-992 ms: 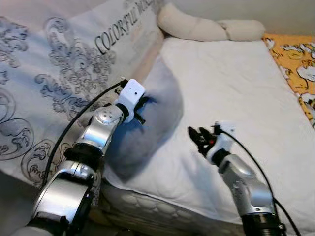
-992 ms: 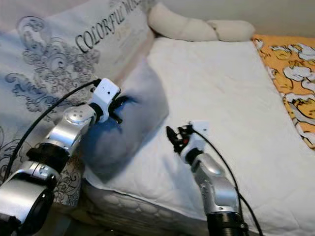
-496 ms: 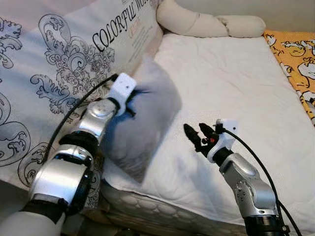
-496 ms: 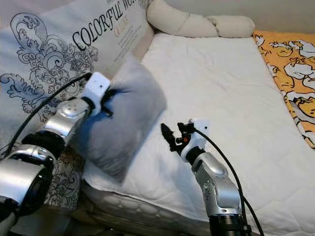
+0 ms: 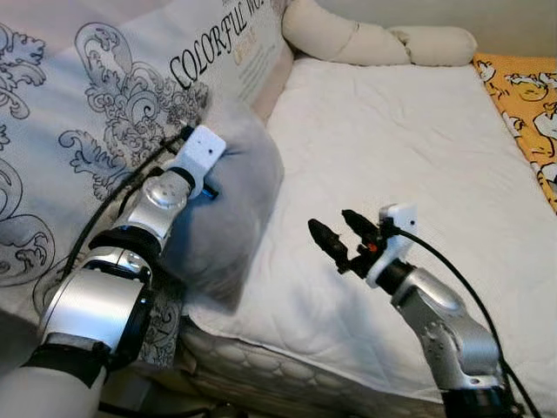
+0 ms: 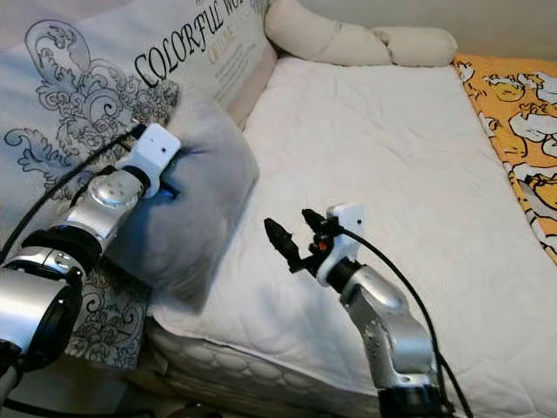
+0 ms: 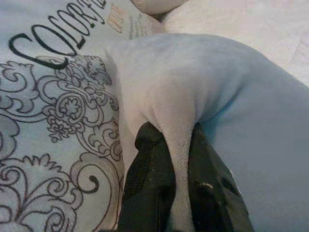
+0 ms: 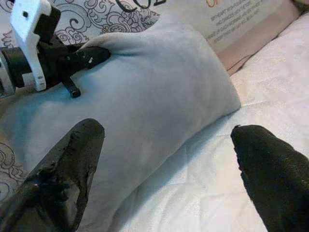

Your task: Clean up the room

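A pale grey-blue cushion [image 5: 235, 200] hangs at the left edge of the white mattress [image 5: 409, 157], against a large patterned pillow [image 5: 96, 131] printed with "COLORFUL". My left gripper [image 7: 176, 159] is shut on a pinched fold of the cushion [image 7: 231, 96] and holds it up by its edge. My right gripper [image 5: 338, 233] hovers over the mattress a little to the right of the cushion, open, nothing between its fingers [image 8: 67, 164]. In the right wrist view the cushion [image 8: 154, 106] lies straight ahead with the left gripper [image 8: 82, 57] clamped on its top.
A long cream bolster [image 5: 365, 43] lies along the head of the bed. An orange patterned cover [image 5: 526, 96] runs down the right side. The mattress's quilted front edge [image 5: 287, 370] is near my body.
The left gripper has carried the cushion further left, against the patterned pillow. The right gripper has lifted slightly and spread its fingers wider toward the cushion. The camera has shifted a little.
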Robot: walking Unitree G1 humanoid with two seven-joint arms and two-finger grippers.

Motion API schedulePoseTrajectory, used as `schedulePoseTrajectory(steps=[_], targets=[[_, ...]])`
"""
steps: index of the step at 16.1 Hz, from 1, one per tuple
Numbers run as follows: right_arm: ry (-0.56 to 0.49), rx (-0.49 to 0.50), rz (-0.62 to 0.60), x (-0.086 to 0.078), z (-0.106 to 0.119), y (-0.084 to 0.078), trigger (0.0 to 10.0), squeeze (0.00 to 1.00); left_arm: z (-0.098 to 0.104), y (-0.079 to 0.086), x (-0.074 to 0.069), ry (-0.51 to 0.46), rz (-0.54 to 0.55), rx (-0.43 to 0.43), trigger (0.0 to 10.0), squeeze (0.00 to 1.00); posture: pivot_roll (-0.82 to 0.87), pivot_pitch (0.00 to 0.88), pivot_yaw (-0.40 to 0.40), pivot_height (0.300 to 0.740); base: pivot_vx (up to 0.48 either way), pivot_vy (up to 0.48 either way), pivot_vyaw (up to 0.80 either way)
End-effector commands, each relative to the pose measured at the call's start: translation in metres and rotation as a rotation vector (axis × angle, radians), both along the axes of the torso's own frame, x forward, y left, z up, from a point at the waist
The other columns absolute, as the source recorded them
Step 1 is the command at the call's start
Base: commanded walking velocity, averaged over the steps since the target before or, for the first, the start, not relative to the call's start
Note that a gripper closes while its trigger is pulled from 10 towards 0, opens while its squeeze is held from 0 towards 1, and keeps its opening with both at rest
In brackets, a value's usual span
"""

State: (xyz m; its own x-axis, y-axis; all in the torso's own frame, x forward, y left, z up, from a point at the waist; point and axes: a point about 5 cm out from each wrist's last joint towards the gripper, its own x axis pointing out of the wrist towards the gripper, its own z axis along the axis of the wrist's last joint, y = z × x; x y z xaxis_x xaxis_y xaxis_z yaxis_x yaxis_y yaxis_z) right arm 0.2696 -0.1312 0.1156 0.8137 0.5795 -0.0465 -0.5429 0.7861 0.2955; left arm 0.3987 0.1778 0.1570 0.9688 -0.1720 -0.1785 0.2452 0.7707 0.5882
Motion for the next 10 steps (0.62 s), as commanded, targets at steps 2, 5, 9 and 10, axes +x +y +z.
schedulePoseTrajectory(steps=[2, 5, 9, 10], targets=[[-0.003, -0.029, 0.012, -0.011, 0.004, -0.003, 10.0, 1.00, 0.012, -0.007, 0.004, -0.064, -0.038, 0.061, 10.0, 0.00, -0.24, 0.000, 0.080, 0.740, 0.000, 0.000, 0.00], [-0.005, -0.033, 0.006, -0.020, 0.007, -0.008, 10.0, 1.00, 0.030, -0.017, 0.009, -0.125, -0.062, 0.009, 10.0, 0.00, -0.26, 0.000, 0.067, 0.740, 0.000, 0.000, 0.00], [-0.008, -0.057, 0.005, -0.033, 0.018, -0.016, 10.0, 1.00, 0.079, -0.031, 0.021, -0.247, -0.079, -0.001, 10.0, 0.00, -0.28, 0.001, 0.018, 0.740, 0.000, 0.000, 0.00], [-0.007, -0.065, 0.009, -0.036, 0.020, -0.017, 10.0, 1.00, 0.082, -0.028, 0.022, -0.231, -0.059, 0.008, 10.0, 0.00, -0.29, 0.015, 0.013, 0.740, 0.000, 0.000, 0.00]])
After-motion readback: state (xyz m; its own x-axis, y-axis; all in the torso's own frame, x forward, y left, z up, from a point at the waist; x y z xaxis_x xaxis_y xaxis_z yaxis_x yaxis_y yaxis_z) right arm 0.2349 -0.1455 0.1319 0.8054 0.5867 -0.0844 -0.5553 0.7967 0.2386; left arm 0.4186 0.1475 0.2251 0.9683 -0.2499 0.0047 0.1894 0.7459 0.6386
